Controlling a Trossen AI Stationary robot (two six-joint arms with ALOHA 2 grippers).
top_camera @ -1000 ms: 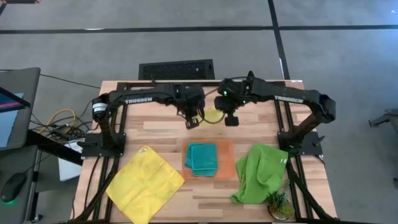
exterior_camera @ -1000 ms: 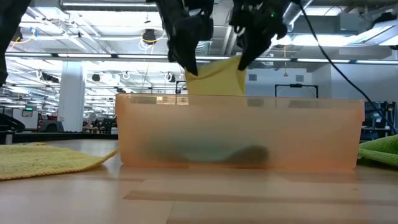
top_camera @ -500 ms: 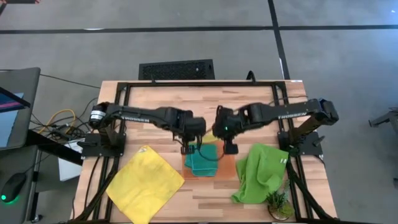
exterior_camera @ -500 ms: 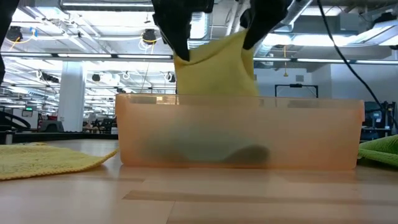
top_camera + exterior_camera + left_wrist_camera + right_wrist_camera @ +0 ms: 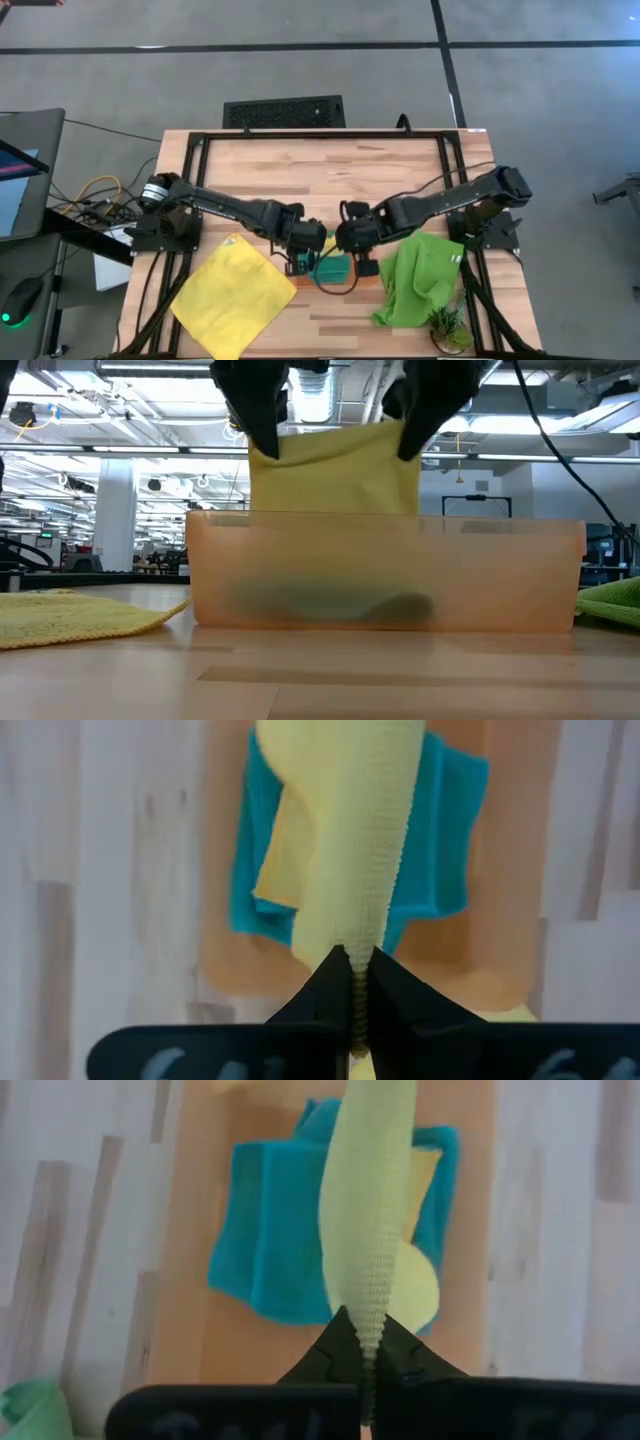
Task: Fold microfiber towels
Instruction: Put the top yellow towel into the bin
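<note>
A folded yellow towel hangs between my two grippers above the orange tray. My left gripper is shut on its upper left corner. My right gripper is shut on its upper right corner. In the tray lies a folded teal towel, right under the hanging cloth. The tray's wall hides the yellow towel's lower edge in the low view. A second yellow towel lies spread flat at the near left. A lime green towel lies crumpled at the near right. My left gripper pinches the folded yellow towel's upper left corner between its two fingers, coming from above and slanting down. The cloth hangs below the fingers over the teal towel. Its top edge runs across to the other gripper. My right gripper pinches the towel's upper right corner between its two fingers, also from above and slanting down. The cloth hangs below it over the tray. Whether the lower edge touches the teal towel I cannot tell.
A small potted plant stands at the near right corner, beside the green towel. The arms' black frame borders the table on the left, right and far sides. The far half of the table is bare wood.
Both grippers have moved from the far middle of the table toward the near edge and a little down, carrying the yellow towel over the tray. They have stayed about as far apart, and the towel's top edge still spans between them.
</note>
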